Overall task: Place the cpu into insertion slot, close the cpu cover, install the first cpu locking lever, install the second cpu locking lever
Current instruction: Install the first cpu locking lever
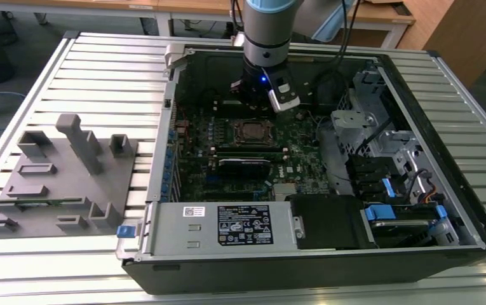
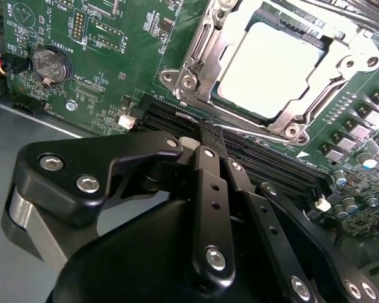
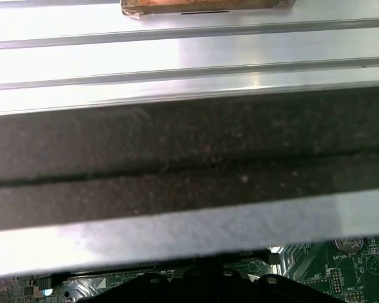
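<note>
Exterior view: high, distant, looking down into computer case (image 1: 328, 267).
Second wrist view: close, slanting onto motherboard (image 2: 101, 95).
First wrist view: close, facing case wall (image 3: 189, 158).
Shared: motherboard.

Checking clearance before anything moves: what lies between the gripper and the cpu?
In the second wrist view, the near rim of the cpu cover and a black slot row lie between the gripper and the cpu.

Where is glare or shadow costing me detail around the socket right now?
Second wrist view: glare washes the cpu top to near white, while the cpu cover frame and the gripper are evenly lit. First wrist view: the table slats are blown bright and the case wall is a dark band. Exterior view: even light, with the motherboard in mild shade.
</note>
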